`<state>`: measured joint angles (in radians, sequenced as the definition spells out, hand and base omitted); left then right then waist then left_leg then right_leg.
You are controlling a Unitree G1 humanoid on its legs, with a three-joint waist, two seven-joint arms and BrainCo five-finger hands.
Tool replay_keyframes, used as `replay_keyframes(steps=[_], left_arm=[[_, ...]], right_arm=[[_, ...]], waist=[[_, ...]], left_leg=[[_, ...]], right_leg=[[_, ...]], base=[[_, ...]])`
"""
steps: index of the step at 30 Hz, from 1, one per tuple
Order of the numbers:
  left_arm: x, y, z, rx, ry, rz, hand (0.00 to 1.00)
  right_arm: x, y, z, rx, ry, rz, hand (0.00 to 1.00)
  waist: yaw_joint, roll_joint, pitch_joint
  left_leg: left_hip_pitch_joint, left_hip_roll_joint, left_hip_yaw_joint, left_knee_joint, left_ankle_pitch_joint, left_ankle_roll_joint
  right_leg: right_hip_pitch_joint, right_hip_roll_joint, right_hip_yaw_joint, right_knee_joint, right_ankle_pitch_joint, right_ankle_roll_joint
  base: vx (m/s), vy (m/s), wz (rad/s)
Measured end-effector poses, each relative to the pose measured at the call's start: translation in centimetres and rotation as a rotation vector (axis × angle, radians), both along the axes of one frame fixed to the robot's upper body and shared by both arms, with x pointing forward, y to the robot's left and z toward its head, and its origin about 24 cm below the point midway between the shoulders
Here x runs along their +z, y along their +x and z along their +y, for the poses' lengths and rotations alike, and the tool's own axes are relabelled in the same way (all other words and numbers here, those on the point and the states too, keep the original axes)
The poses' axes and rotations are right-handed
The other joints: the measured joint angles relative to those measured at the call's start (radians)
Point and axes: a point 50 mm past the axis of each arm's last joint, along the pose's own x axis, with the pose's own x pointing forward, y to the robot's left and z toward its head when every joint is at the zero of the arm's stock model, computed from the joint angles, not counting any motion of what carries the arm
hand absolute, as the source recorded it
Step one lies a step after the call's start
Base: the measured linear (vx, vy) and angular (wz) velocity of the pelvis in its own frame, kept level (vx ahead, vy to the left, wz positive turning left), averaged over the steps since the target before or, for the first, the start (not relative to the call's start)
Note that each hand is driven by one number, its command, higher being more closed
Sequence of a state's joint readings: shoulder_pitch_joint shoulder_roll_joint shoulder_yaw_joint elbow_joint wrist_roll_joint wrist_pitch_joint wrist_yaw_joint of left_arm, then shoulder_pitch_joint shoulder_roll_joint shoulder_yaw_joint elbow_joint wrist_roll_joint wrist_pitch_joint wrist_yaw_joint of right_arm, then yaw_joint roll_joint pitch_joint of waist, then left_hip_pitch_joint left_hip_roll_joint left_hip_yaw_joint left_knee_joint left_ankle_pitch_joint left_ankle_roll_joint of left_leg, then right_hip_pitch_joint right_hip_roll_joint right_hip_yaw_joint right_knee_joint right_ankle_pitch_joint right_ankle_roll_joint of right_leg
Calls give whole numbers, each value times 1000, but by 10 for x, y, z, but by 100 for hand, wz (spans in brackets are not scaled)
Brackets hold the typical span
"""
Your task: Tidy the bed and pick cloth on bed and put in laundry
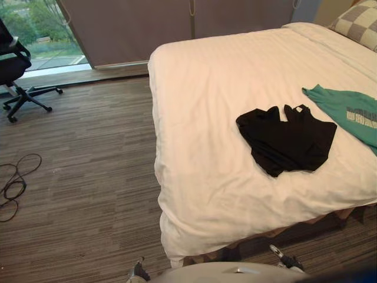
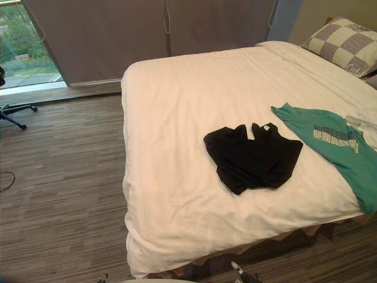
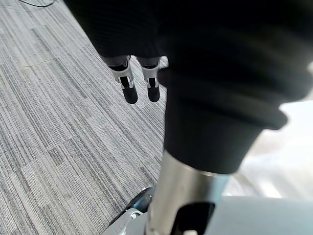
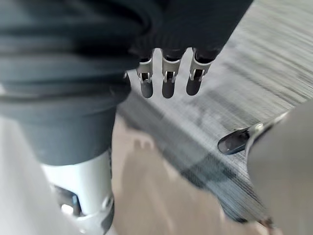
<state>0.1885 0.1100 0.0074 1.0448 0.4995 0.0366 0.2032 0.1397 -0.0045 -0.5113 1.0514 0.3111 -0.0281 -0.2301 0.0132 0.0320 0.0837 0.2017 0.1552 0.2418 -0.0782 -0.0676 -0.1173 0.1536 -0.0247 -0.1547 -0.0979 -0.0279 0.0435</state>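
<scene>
Two pieces of clothing lie on the bed (image 1: 206, 88), so we judge the task to be at its very start: nothing lifted, the approach not yet made. The black garment (image 1: 287, 138) is crumpled on the white cover near the bed's foot, at about 3 o'clock from the middle of the head view. The green shirt (image 1: 347, 112) is spread flat at 2 o'clock from it, just beside it but apart, a strip of white between them. A checked pillow (image 2: 344, 44) sits at the head of the bed, far off at 1 o'clock. An office chair (image 1: 15, 71) stands on the carpet (image 1: 88, 177) at 10 o'clock, well clear of the work.

We take the black garment for the first pick, being the nearer. The next move, as we see it, calls for stepping closer to the bed's foot, since both arms are low and well apart from the cloth. Then one arm reaches over the edge toward 2 o'clock and gathers a bunched fold, not a flat part. The cover beneath is loose, and we would guard against pinching it along with the garment.

The left hand (image 3: 129, 83) hangs above the carpet, its fingers straight and relaxed, holding and touching nothing. The right hand (image 4: 166, 78) is the same: fingers straight in a row, spread slightly, empty, with carpet beyond them.
</scene>
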Motion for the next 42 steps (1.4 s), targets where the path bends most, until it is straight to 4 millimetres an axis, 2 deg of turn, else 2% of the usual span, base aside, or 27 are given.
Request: replay_keyframes(steps=[3,4,5,6,7,8,9,10,11,13,14,15,17,18,19,20,21,23,24,25,26,27,28,29,33,38,42], left_arm=[[0,-1,2,17,1,-1,0],[1,-2,5,40,3,-1,0],[0,-5,6,67,1,1,0],[1,-8,8,99,-4,1,0],[1,-10,9,114,-4,1,0],[1,-12,10,156,-8,-1,0],[1,-13,10,163,-10,-1,0],[1,-14,11,178,-12,-1,0],[1,-14,12,178,-13,0,0],[1,-17,17,179,-19,5,0],[2,-17,18,178,-18,4,0],[2,-18,20,177,-23,2,0],[2,-17,19,190,-34,-3,0],[2,-18,17,196,-42,-6,0],[2,-20,19,205,-39,-7,0],[2,-19,22,208,-34,-7,0],[3,-18,24,206,-30,-8,0],[3,-16,21,226,-25,-25,0],[3,-16,20,230,-23,-27,0],[3,-14,18,234,-17,-35,0],[3,-12,18,236,-16,-43,0],[4,-10,17,237,-17,-52,0],[4,-10,17,237,-19,-54,0],[4,-9,17,253,-23,-59,0],[6,-1,14,299,-27,-109,0],[11,10,18,433,-50,-198,0],[16,24,18,498,-89,-284,0]], right_arm=[[4,-24,-25,-243,-38,9,0],[10,-29,-44,-347,-77,-10,0],[20,-32,-71,-438,-141,-44,100],[36,-32,-104,-507,-232,-94,100],[47,-31,-122,-534,-284,-123,100],[80,-26,-168,-589,-420,-207,100],[87,-24,-176,-594,-444,-224,100],[119,-13,-207,-596,-548,-301,100],[136,-6,-221,-592,-597,-346,100],[205,36,-261,-545,-751,-529,100],[222,45,-268,-521,-790,-558,100],[267,73,-282,-469,-871,-635,100],[311,107,-283,-351,-962,-702,100],[321,122,-277,-279,-999,-729,100],[330,155,-246,-91,-1090,-774,100],[333,174,-202,13,-1153,-914,100],[327,177,-181,27,-1150,-976,100],[283,195,-117,-3,-1023,-1022,100],[275,203,-103,19,-976,-1020,100],[267,219,-75,108,-917,-1037,100],[272,230,-55,196,-907,-1076,100],[288,248,-26,299,-884,-1175,100],[300,257,-10,352,-873,-1242,100],[325,269,20,449,-860,-1374,100],[385,287,107,748,-794,-1695,100],[408,298,172,902,-659,-1785,100],[405,307,198,924,-501,-1758,100]], waist=[[-6,-4,2],[-15,-8,6],[-24,-12,9],[-30,-13,9],[-33,-13,10],[-36,-14,10],[-37,-14,10],[-39,-16,9],[-42,-19,9],[-52,-28,4],[-52,-30,3],[-54,-33,1],[-50,-24,-4],[-48,-24,-2],[-54,-31,-7],[-61,-37,-10],[-56,-37,-10],[-48,-31,-9],[-47,-29,-8],[-37,-25,-9],[-23,-25,-9],[-17,-27,-4],[-16,-29,-1],[-12,-29,0],[59,-30,8],[121,-49,64],[174,-61,128]], left_leg=[[-1,1,20,-6,-3,-1],[-1,1,23,-7,-3,-1],[-1,1,24,-7,-3,-1],[-1,0,28,-7,-4,0],[-1,-2,28,-6,-7,3],[-3,-2,29,-4,-13,5],[-3,-2,29,-3,-13,6],[-7,-2,29,-2,-14,6],[-8,-2,28,-1,-15,6],[-12,-4,30,0,-15,6],[-12,-5,29,0,-15,6],[-12,-5,24,1,-15,6],[-14,-5,23,2,-15,6],[-14,-4,22,1,-15,6],[-17,-1,21,1,-14,5],[-30,0,14,13,-14,5],[-34,0,10,19,-14,5],[-47,-7,-24,31,-14,5],[-49,-10,-33,31,-14,6],[-56,-17,-37,33,-12,9],[-64,-19,-40,39,-12,9],[-72,-22,-49,52,-11,10],[-75,-24,-60,56,-10,12],[-77,-24,-70,60,-9,13],[-89,-23,-108,63,-5,18],[-150,-40,-197,62,28,23],[-215,-54,-289,43,83,21]], right_leg=[[-6,0,8,4,0,1],[-7,-5,9,4,-1,1],[-6,-9,9,4,-2,3],[-7,-12,9,5,-4,4],[-9,-12,9,10,-7,6],[-27,-13,9,44,-28,11],[-31,-13,9,52,-31,11],[-46,-15,9,80,-47,12],[-52,-16,9,91,-53,12],[-77,-16,14,135,-75,12],[-81,-15,16,142,-80,11],[-87,-15,16,157,-86,10],[-103,-16,21,166,-89,8],[-106,-17,24,166,-89,7],[-112,-14,30,167,-89,7],[-116,-14,29,168,-89,7],[-115,-14,28,168,-89,7],[-107,-21,2,166,-88,7],[-106,-24,0,164,-88,7],[-104,-30,-4,157,-88,6],[-103,-33,-5,150,-83,7],[-98,-37,-10,144,-78,8],[-92,-40,-17,139,-77,8],[-81,-45,-26,130,-72,8],[-55,-41,-60,93,-54,7],[-60,-49,-139,78,-46,6],[-80,-62,-225,78,-45,6]], base=[[63,6,-12],[55,18,-4],[58,30,-4],[44,26,-2],[0,0,0],[0,0,0],[0,0,0],[0,0,0],[0,0,0],[3,-3,-2],[0,0,0],[0,0,0],[4,-4,-3],[13,-19,-10],[9,-33,-6],[24,-40,0],[31,-35,20],[34,-4,29],[21,34,23],[2,34,15],[-12,34,17],[-21,9,17],[-23,7,26],[-15,-3,27],[-22,-10,26],[-68,-10,49],[-107,-16,79]])
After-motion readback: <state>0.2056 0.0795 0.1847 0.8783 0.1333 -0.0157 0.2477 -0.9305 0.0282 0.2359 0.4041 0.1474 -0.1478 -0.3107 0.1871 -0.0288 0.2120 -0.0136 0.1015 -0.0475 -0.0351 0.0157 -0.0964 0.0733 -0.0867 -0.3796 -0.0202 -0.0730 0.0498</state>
